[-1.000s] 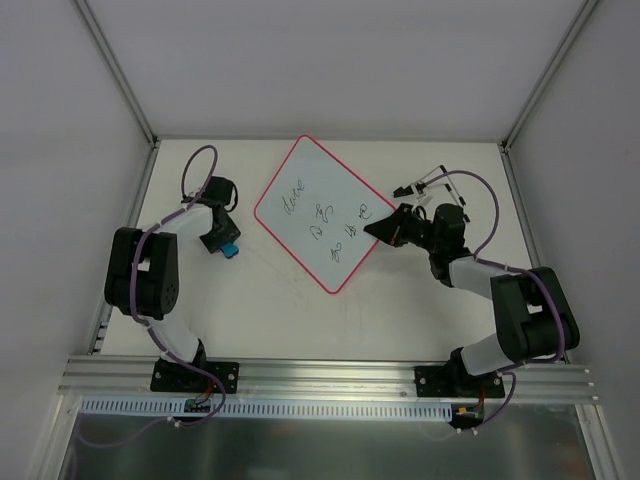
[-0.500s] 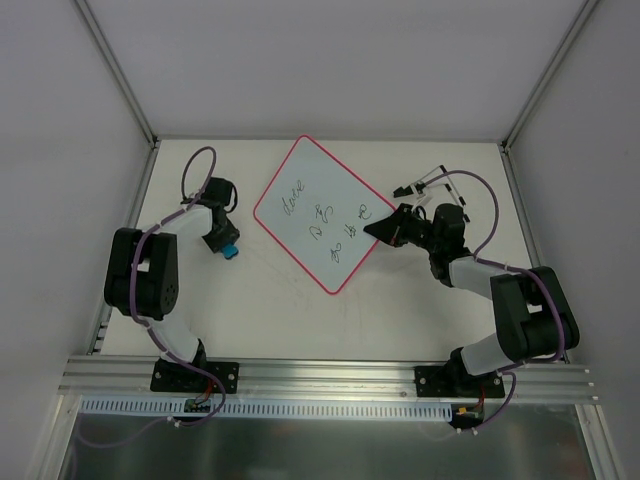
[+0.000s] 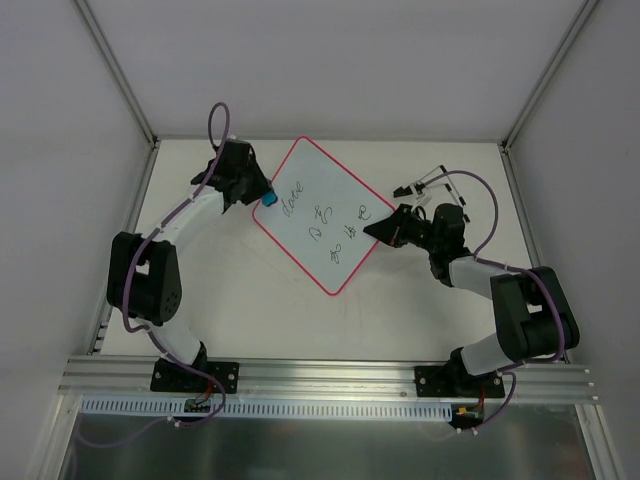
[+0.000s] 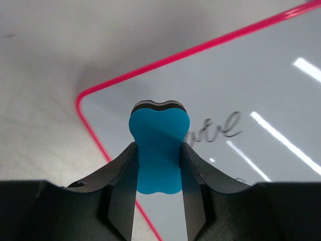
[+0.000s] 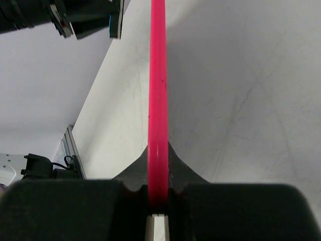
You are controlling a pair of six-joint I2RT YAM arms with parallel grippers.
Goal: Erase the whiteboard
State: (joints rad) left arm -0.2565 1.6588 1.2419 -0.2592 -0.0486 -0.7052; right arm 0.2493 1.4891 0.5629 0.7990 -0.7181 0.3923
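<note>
Whiteboard (image 3: 323, 215), left gripper (image 3: 262, 195) clamping eraser (image 3: 270, 199) at its 9 o'clock corner, right gripper (image 3: 383, 228) pinching 3 o'clock corner, bare table (image 3: 300, 320) toward 6 o'clock

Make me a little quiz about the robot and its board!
1. True or false: the whiteboard is wiped clean.
2. What does the left gripper hold? A) a blue eraser B) a pen C) nothing
3. Which part of the whiteboard does the right gripper pinch?
Key: 1 false, writing shows on it; 2 A; 3 its pink rim.
</note>
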